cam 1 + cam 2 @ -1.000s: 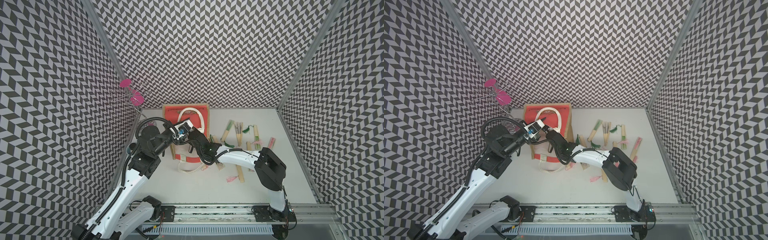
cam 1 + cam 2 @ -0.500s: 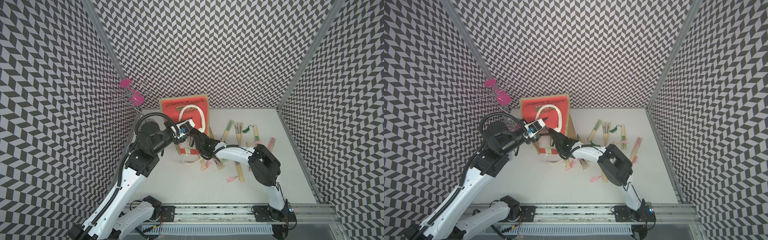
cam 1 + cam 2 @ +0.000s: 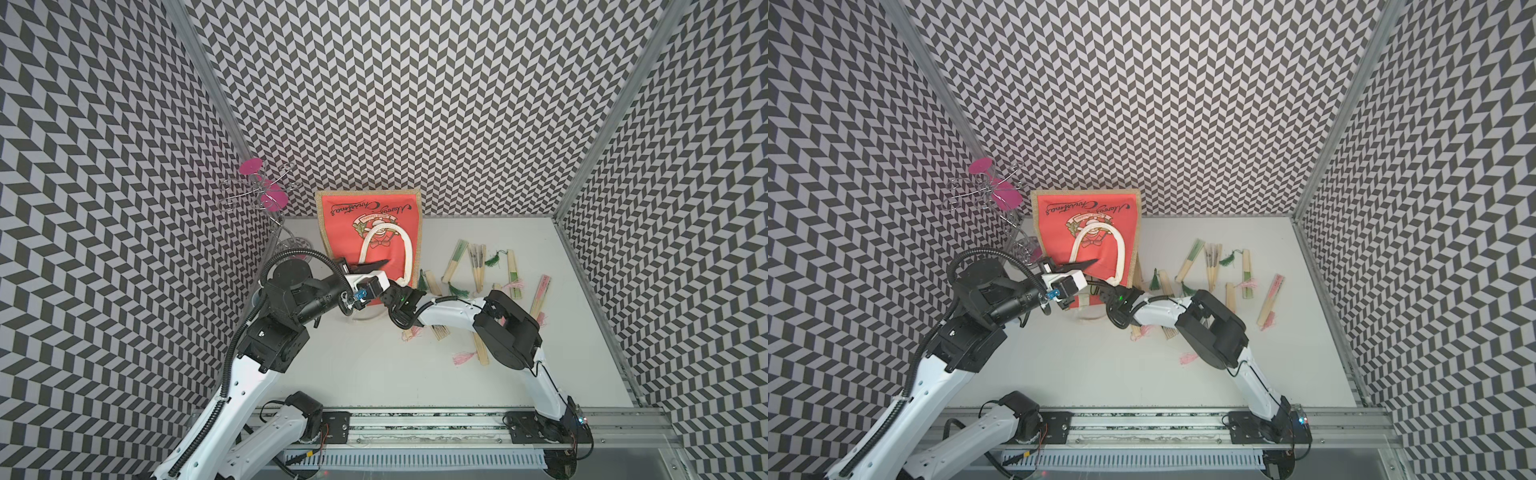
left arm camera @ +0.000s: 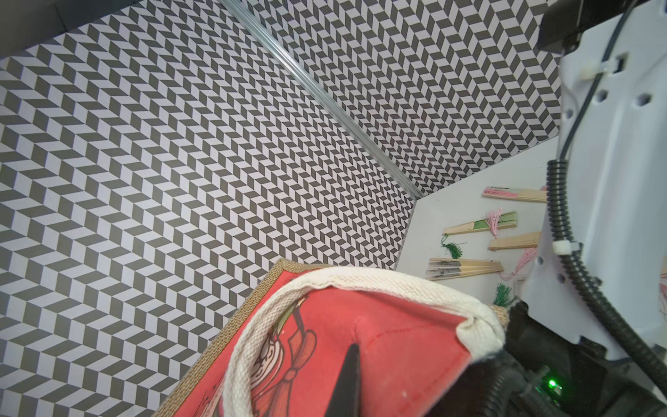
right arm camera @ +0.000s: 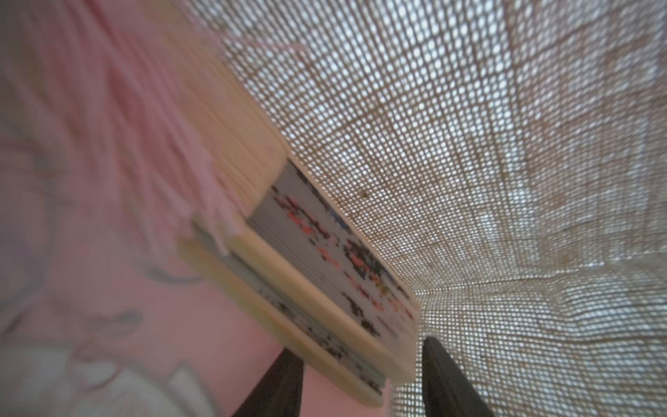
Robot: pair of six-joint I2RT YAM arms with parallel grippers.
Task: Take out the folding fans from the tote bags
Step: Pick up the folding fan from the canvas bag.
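The tote bag [image 3: 370, 232] [image 3: 1088, 224], tan jute with a red printed panel and cream handle [image 4: 325, 281], is held up off the table with its mouth facing the front. My left gripper [image 3: 376, 264] [image 4: 346, 375] is shut on its red front panel. My right gripper [image 5: 361, 379] is inside the bag, hidden in both top views. Its jaws stand open on either side of the end of two stacked folding fans [image 5: 325, 274] with a pink tassel [image 5: 155, 144]. Several more folding fans [image 3: 478, 266] [image 3: 1192, 259] [image 4: 465, 267] lie on the table right of the bag.
A wire stand with pink discs [image 3: 266, 195] stands in the back left corner, close to the bag. Patterned walls close three sides. The arms' mounting rail [image 3: 415, 419] runs along the front edge. The right arm's elbow [image 3: 507, 328] hangs over some of the fans.
My left gripper has lifted the bag higher and tipped it more upright. The right arm has pushed left, deeper into the bag's mouth, and its jaws have widened.
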